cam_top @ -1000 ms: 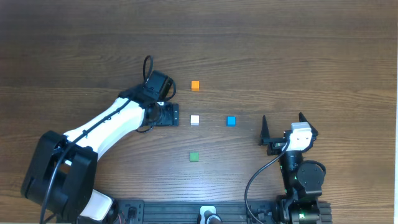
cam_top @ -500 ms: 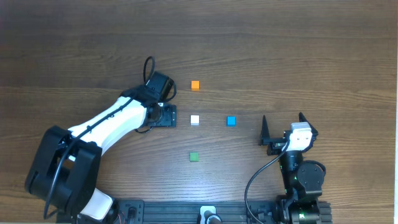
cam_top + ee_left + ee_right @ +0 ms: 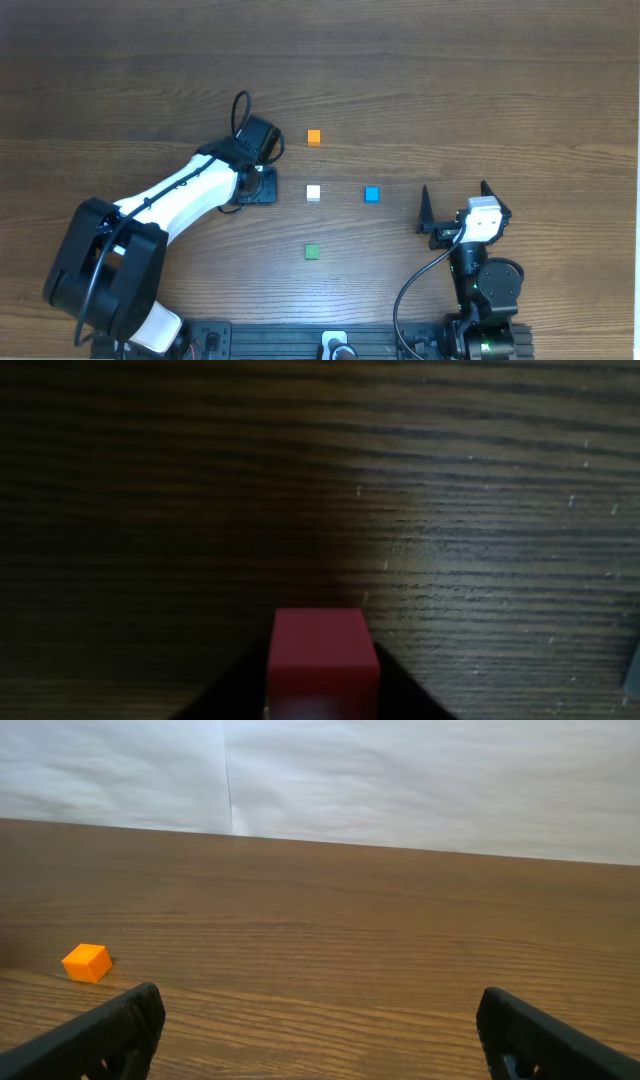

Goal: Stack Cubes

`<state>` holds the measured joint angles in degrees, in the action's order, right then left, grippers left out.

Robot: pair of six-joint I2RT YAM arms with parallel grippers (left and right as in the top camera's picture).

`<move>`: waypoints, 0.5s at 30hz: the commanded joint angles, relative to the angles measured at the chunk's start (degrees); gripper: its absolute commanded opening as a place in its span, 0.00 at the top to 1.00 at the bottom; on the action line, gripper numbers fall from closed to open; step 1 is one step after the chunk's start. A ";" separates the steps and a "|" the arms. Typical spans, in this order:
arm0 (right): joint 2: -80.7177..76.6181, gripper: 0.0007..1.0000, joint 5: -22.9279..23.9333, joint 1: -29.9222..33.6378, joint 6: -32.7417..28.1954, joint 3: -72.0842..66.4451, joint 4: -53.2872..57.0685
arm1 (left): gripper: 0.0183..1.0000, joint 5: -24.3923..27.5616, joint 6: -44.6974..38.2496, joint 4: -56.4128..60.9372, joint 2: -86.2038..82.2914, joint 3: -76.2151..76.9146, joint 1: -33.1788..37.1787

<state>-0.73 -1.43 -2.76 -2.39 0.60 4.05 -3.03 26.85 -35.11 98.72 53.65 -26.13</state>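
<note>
From above, the left gripper (image 3: 262, 187) sits at 9 o'clock of the white cube (image 3: 313, 192) and hides its load. Its wrist camera settles that: a red cube (image 3: 322, 658) pinched between the dark fingers, close to the table (image 3: 480, 80). The orange cube (image 3: 314, 137) lies at 12 o'clock of the white, the blue cube (image 3: 372, 194) at 3 and the green cube (image 3: 311, 252) at 6, all apart. The right gripper (image 3: 452, 205) hangs near its base, claw spread wide, and its wrist view catches the orange cube far off. Over the last second the left gripper has drawn its fingers closer together, and the right arm hasn't budged.
</note>
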 commanded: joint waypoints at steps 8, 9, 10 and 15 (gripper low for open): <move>0.20 0.01 -0.28 0.15 -0.26 -0.31 0.09 | 0.89 -0.92 1.16 0.07 -0.94 0.94 -0.02; 0.20 0.01 -0.28 0.17 -0.26 -0.31 0.09 | 0.92 -0.94 2.01 -0.28 -1.73 1.07 -0.02; 0.20 0.01 -0.28 0.15 -0.26 -0.31 0.09 | 0.97 -0.92 2.60 -0.90 -2.54 1.38 -0.04; 0.20 0.01 -0.28 0.15 -0.26 -0.31 0.09 | 0.98 -5.79 8.17 -10.43 -5.77 8.13 -4.11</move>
<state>-0.73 -1.43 -2.76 -2.39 0.60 4.05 -4.56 29.93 -42.30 96.62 55.70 -26.96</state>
